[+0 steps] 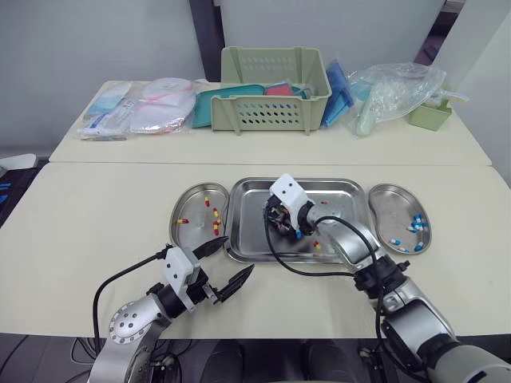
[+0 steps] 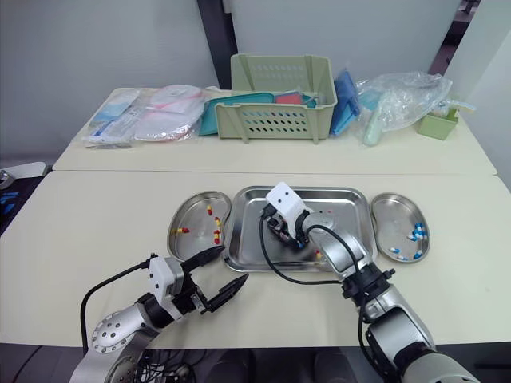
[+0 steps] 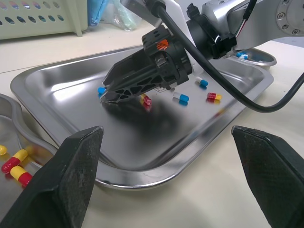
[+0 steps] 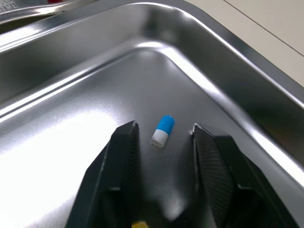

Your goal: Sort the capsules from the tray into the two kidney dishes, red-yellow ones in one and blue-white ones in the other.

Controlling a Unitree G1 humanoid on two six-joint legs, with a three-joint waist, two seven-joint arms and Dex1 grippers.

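1. Left end effector (image 1: pixel 239 253): fingers spread wide, holding nothing. It is positioned over the surface (image 1: pixel 80 239), just in front of the left kidney dish and the near left corner of the tray.

2. Left kidney dish (image 1: pixel 192 195): lies on the surface, touching or just beside the tray's left edge. It contains several red-yellow capsules (image 1: pixel 215 214).

3. Tray (image 1: pixel 339 191): sits between the two dishes. In the left wrist view, two loose blue-white capsules (image 3: pixel 181 98) and a red-yellow capsule in the tray (image 3: pixel 213 96) lie on its floor on the far side of the right end effector. Another red capsule (image 3: pixel 146 100) lies close under its fingers.

4. Right end effector (image 1: pixel 281 226): lowered inside the tray, left of centre. Its fingers are parted, and a blue-white capsule between the fingers (image 4: pixel 162 130) lies flat on the tray floor. The capsule touches neither finger and is near a curved corner of the tray.

5. Right kidney dish (image 1: pixel 387 199): just beside the tray's right edge. It contains a cluster of blue-white capsules in the dish (image 1: pixel 415 226).

6. Rear surface, well apart from the work area: wrapped packets (image 1: pixel 144 108), a green basket (image 1: pixel 271 100) and a clear bag (image 1: pixel 395 96).
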